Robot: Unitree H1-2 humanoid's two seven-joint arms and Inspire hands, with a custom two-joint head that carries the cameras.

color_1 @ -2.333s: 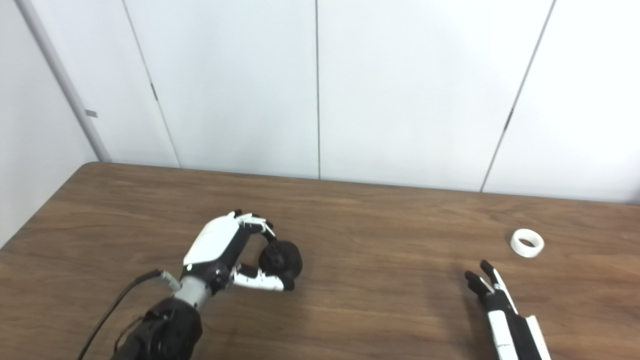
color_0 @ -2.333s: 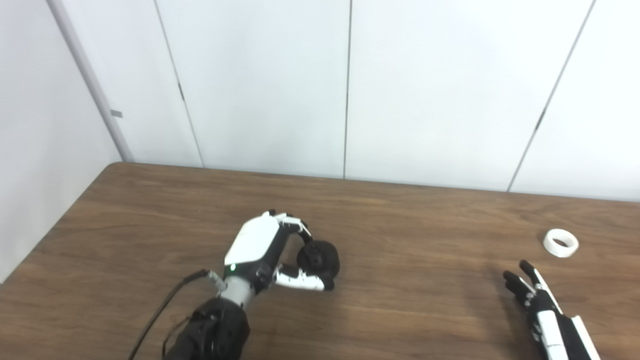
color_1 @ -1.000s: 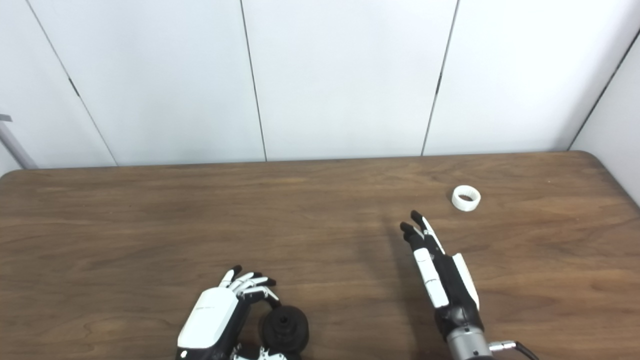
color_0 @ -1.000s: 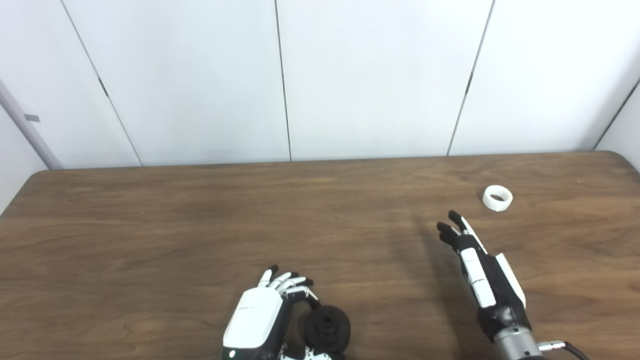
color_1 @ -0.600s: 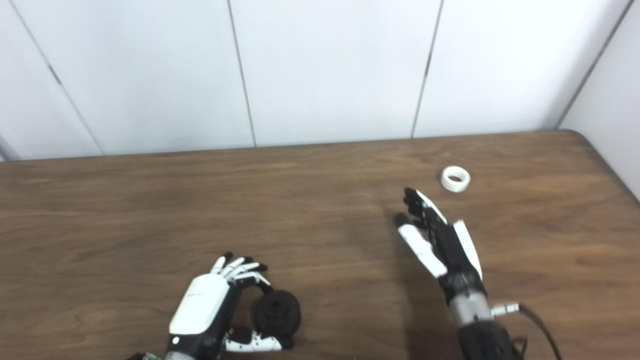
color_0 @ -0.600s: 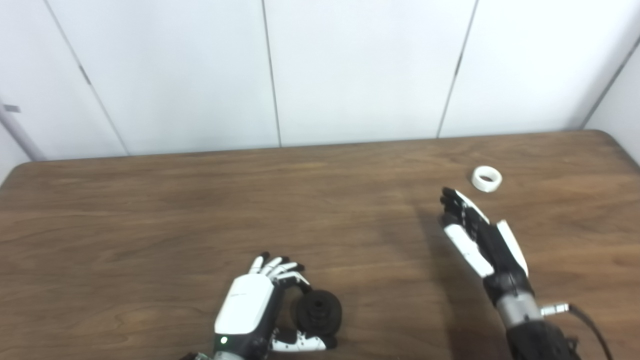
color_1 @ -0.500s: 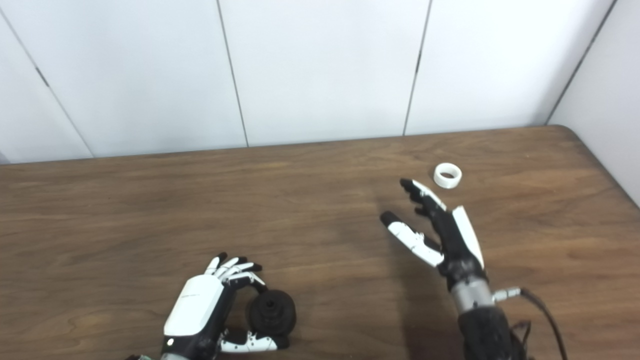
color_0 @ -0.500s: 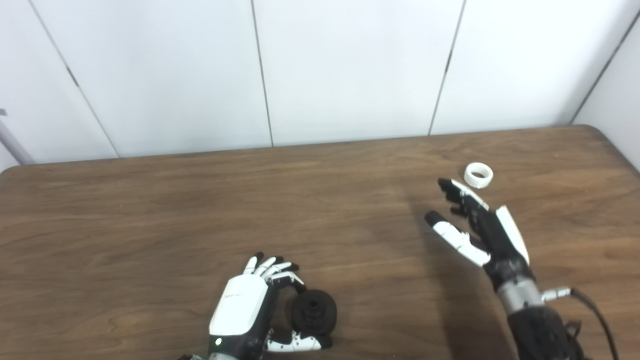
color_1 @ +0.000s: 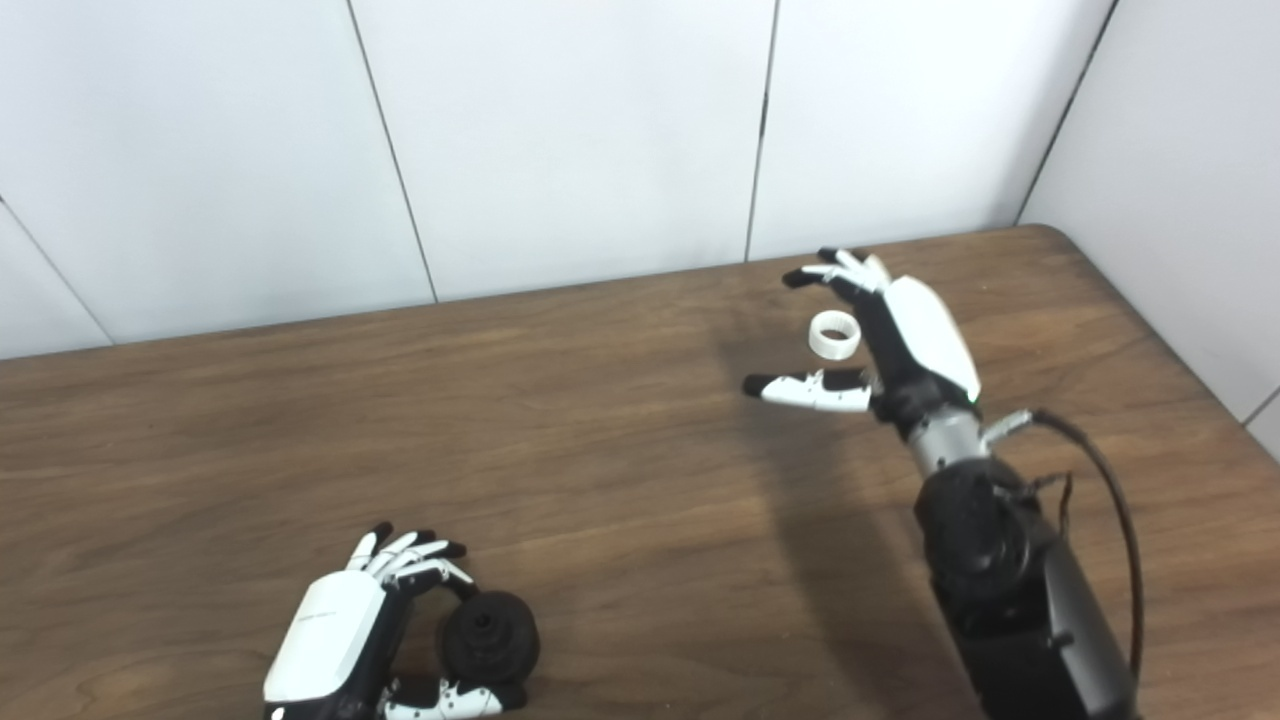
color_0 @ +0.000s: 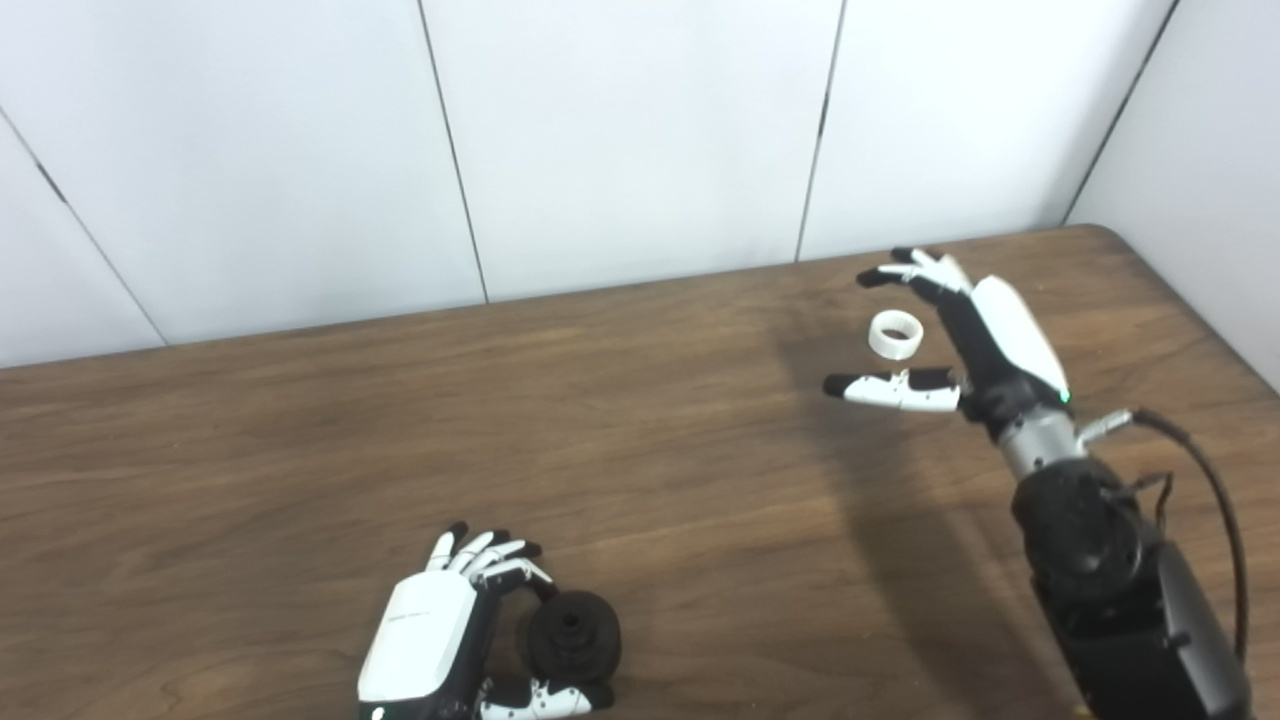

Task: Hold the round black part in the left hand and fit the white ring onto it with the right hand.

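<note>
The round black part (color_0: 573, 635) sits low at the table's near edge, with my left hand (color_0: 430, 640) shut on it: curled fingers against its far side, thumb under its near side. The white ring (color_0: 895, 333) lies flat on the table at the far right. My right hand (color_0: 1000, 335) is open around it, fingers (color_0: 920, 268) arched past its far side and the thumb stretched out on its near side. Nothing touches the ring as far as I can see. The right eye view shows the same ring (color_1: 833, 333) and black part (color_1: 490, 622).
The brown wooden table (color_0: 300, 450) ends at a white panelled wall (color_0: 620, 140) behind and a rounded corner at the far right (color_0: 1110, 235). A black cable (color_0: 1210, 520) loops off my right wrist.
The camera has swung to the right. My right hand reached forward and spread thumb from fingers, now bracketing the ring. The left hand still holds the black part.
</note>
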